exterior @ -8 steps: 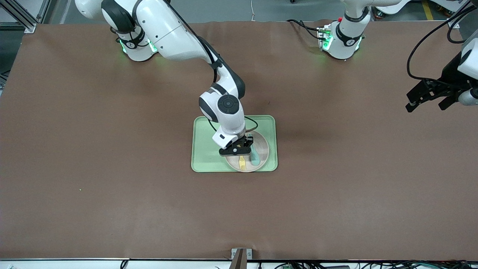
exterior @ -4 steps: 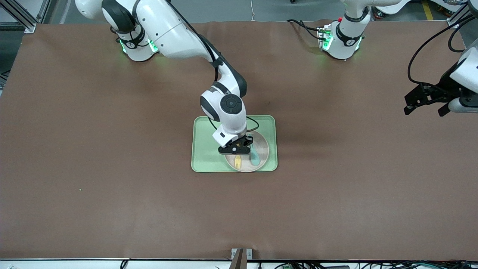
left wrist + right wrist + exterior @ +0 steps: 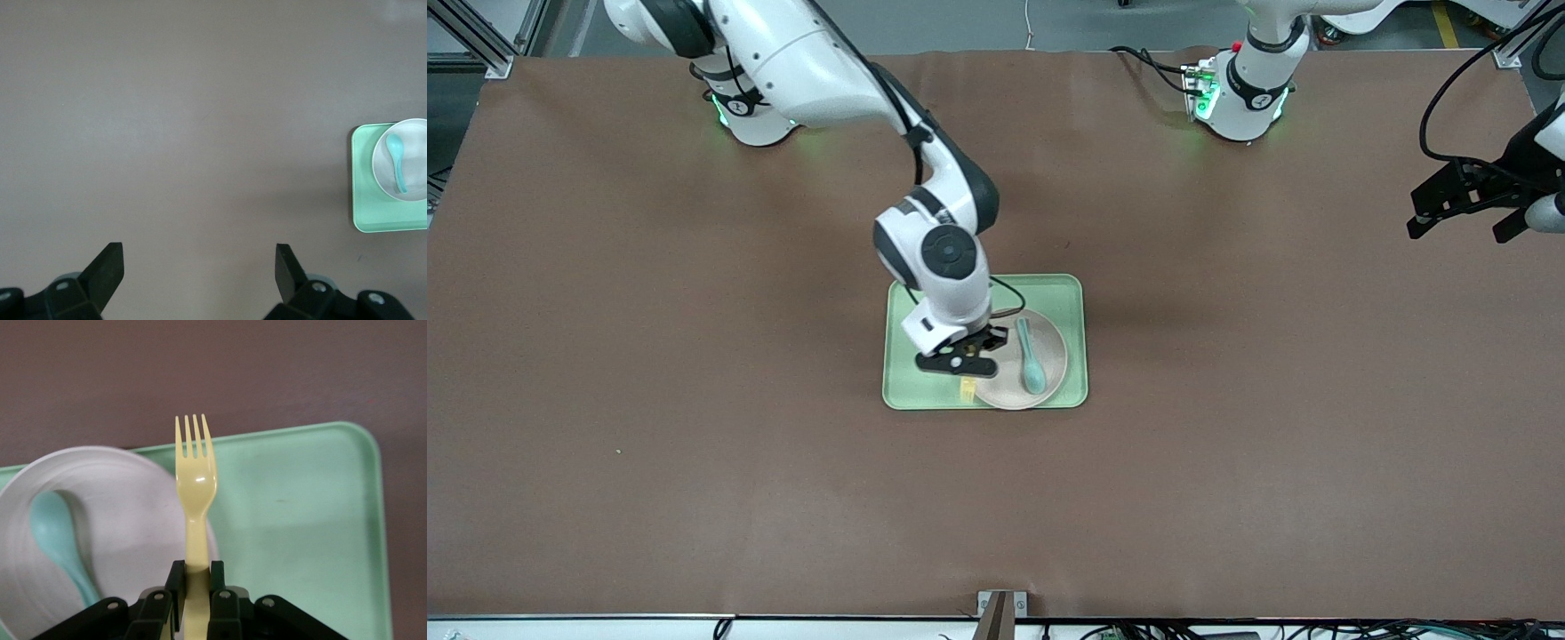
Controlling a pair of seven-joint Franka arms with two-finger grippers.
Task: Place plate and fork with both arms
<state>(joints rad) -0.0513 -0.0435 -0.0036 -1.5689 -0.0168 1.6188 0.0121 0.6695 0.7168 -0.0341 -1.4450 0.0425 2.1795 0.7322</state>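
Observation:
The round beige plate (image 3: 1040,378) lies on the light-green tray (image 3: 911,373), at the tray's corner toward the left arm and nearer the front camera. My right gripper (image 3: 963,369) is shut on the pale-yellow fork (image 3: 195,483), gripping its handle. The fork (image 3: 967,388) hangs over the plate's edge and the tray's bare part, tines pointing out past the fingers. My left gripper (image 3: 1463,212) is open and empty, up in the air over the left arm's end of the table. The plate (image 3: 410,160) and tray also show in the left wrist view.
A teal-blue spoon (image 3: 1032,360) lies on the plate, bowl end nearer the front camera. It shows too as the spoon (image 3: 57,540) beside the fork. Brown table cover (image 3: 694,356) spreads all round the tray.
My right gripper has carried the fork off the plate's middle toward the tray's bare half, toward the right arm's end. The left gripper has shifted up and farther toward the table's end.

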